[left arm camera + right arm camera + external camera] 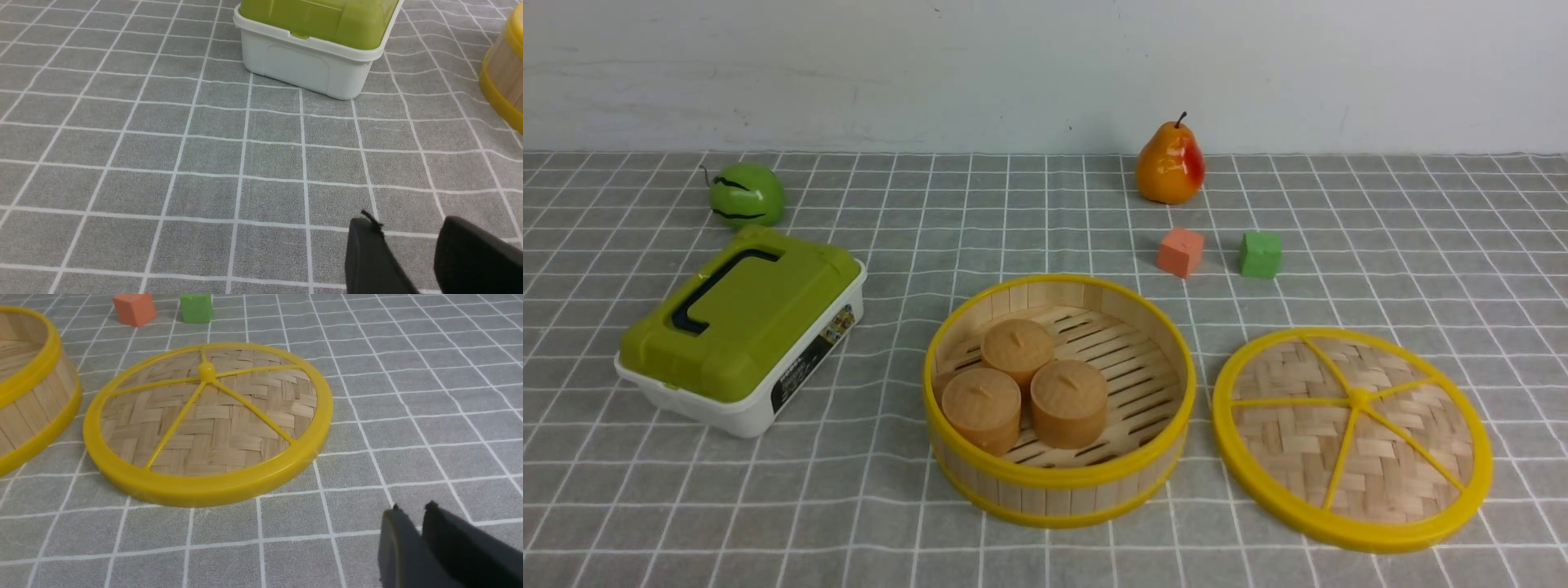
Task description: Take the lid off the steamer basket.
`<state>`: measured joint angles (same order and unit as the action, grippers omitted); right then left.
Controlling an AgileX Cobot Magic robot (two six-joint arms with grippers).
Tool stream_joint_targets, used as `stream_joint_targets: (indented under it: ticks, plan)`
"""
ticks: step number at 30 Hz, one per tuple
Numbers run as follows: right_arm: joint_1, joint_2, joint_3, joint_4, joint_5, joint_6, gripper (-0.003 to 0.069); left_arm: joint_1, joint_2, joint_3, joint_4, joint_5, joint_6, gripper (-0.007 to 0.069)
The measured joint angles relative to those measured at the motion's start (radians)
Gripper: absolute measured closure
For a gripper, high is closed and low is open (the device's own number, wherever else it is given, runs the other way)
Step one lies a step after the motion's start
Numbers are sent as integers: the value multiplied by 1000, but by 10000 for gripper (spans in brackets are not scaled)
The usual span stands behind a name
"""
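The steamer basket (1058, 482) stands uncovered at the front middle of the cloth, with three tan round buns (1021, 384) inside. Its wall also shows in the right wrist view (28, 412) and the left wrist view (504, 77). The lid (1352, 437) lies flat on the cloth just right of the basket, apart from it, knob up (208, 420). My right gripper (412, 506) hovers over bare cloth short of the lid, its fingers only slightly apart and empty. My left gripper (404, 222) is open and empty over bare cloth. Neither arm shows in the front view.
A white box with an olive-green lid (739, 327) sits at the left, also in the left wrist view (314, 45). Behind are a green watermelon (745, 194), a pear (1170, 163), an orange cube (1180, 251) and a green cube (1259, 254).
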<state>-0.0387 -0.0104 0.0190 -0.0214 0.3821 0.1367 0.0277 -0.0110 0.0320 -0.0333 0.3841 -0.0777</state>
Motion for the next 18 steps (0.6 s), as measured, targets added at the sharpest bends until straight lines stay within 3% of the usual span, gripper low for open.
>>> stream_joint_targets:
  ticks: [18]
  plan:
    - [0, 0, 0, 0, 0, -3, 576, 0, 0, 0, 0, -6, 0, 386]
